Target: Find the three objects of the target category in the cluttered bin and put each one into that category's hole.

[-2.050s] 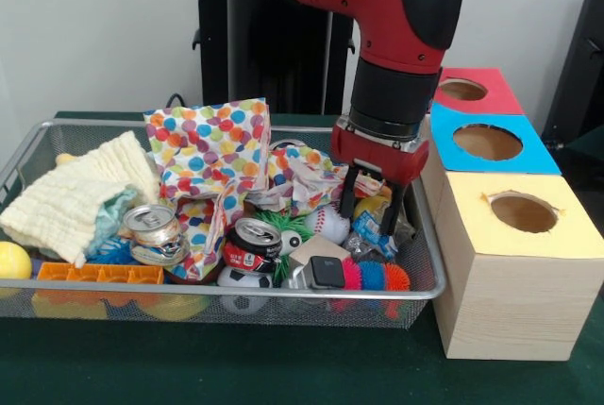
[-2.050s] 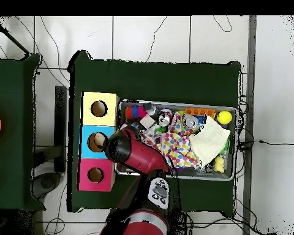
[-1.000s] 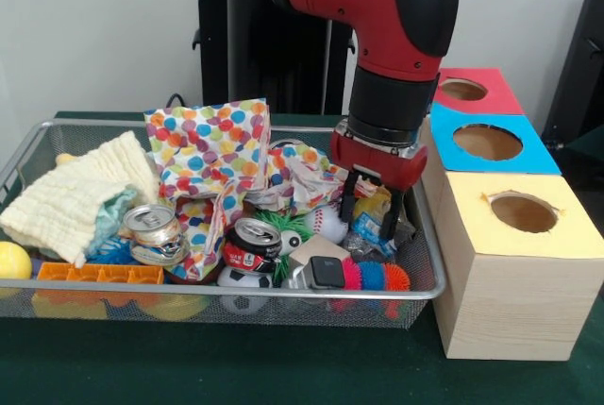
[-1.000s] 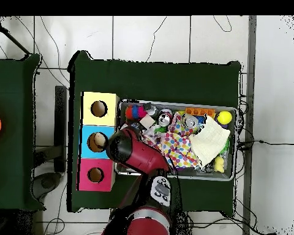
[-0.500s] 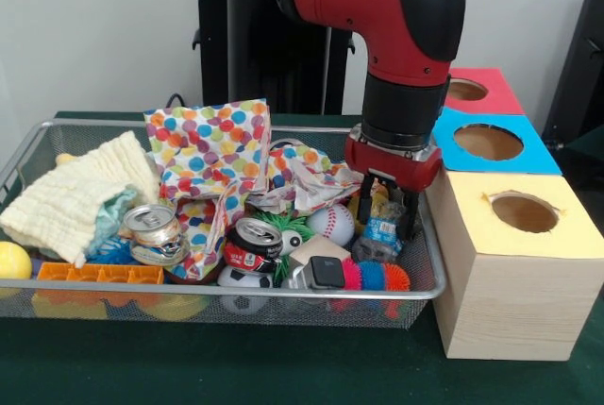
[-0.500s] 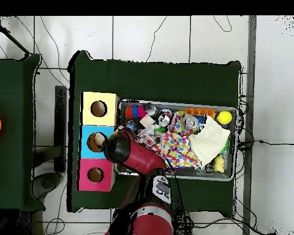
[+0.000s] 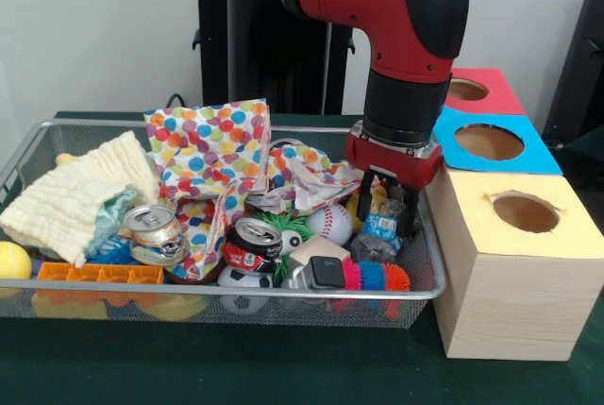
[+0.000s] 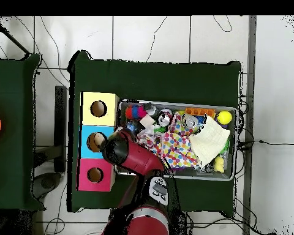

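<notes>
Beside the yellow box (image 7: 514, 259), at the wire bin's (image 7: 427, 284) end nearest it, the red arm's gripper (image 7: 388, 219) hangs low among the clutter. Its two dark fingers (image 7: 365, 199) are spread open, with a crumpled blue wrapper (image 7: 381, 223) between them, just above a grey crinkled packet and near a baseball (image 7: 329, 223). The yellow box's hole (image 7: 525, 212) lies just beyond the bin's rim from the gripper, and higher than it, so the wrapper likely needs to rise before crossing to the boxes. Blue (image 7: 489, 142) and red (image 7: 465, 90) boxes stand farther behind the yellow one.
</notes>
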{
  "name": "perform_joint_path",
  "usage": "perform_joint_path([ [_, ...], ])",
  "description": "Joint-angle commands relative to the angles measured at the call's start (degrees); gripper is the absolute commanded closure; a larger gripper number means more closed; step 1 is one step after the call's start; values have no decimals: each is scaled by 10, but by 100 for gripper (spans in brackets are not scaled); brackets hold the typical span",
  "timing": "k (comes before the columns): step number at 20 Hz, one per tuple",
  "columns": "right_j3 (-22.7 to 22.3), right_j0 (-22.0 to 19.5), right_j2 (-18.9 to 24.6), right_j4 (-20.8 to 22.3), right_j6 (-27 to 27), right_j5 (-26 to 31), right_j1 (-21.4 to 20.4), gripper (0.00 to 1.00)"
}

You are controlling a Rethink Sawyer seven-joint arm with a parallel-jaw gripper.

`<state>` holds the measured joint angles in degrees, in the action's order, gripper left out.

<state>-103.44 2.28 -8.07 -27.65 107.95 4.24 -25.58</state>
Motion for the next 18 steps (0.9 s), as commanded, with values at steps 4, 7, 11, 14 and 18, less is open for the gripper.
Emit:
perform_joint_path([
  [4,-34,19,41,-13,136,-11,36,0],
  [7,-29,10,53,-6,128,-15,42,0],
  [11,-24,-3,66,3,117,-19,49,0],
  [14,-20,-4,65,3,114,-19,52,0],
  [18,-17,-4,65,3,112,-22,55,0],
])
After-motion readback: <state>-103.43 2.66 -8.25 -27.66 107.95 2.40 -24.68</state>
